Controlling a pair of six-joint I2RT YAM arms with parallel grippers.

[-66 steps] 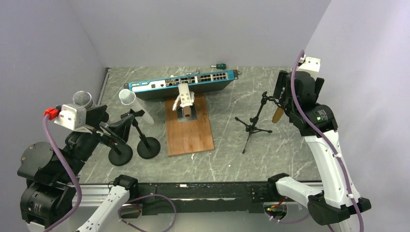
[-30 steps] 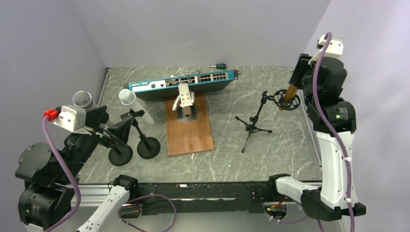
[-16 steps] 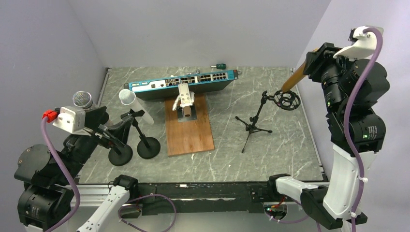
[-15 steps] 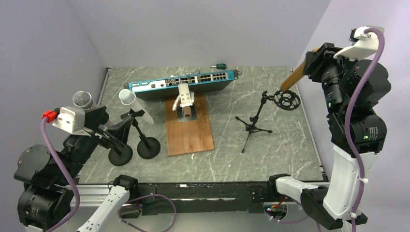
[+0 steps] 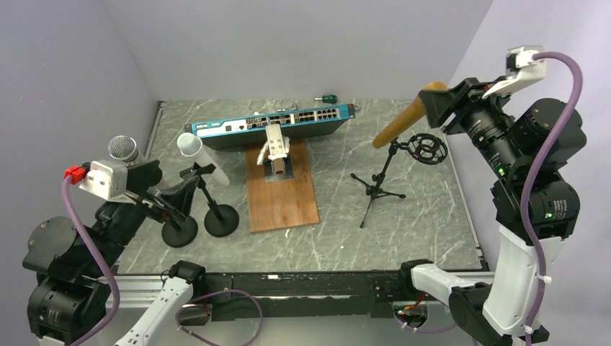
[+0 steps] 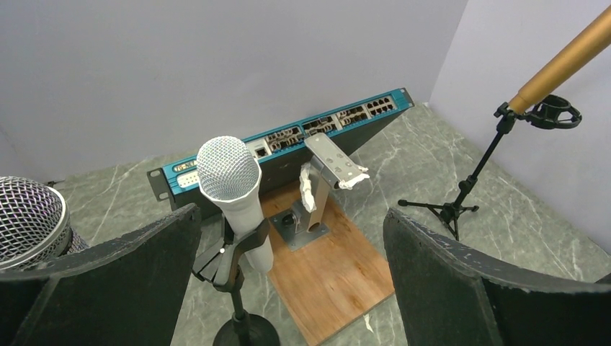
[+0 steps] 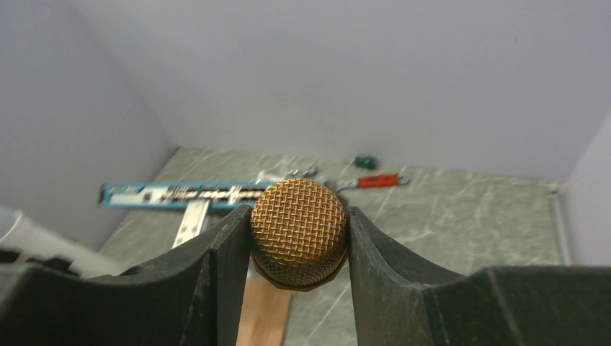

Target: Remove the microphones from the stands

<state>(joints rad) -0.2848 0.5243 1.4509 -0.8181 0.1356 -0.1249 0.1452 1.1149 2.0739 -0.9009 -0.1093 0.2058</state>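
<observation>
Above the tripod stand (image 5: 380,180), we hold the gold microphone (image 5: 400,124) in our right gripper (image 5: 439,104), whose fingers are partly closed and pressed against either side of the mesh head. From that grip the body slants down and leftward. Its tail end hangs over the stand's top, out of the black ring mount (image 5: 426,148), which sits just below the gripper. Well to the left of the stand, our left gripper (image 6: 292,215) is spread fully with nothing between its fingers, and a white microphone (image 6: 229,180) sits just ahead of it.
</observation>
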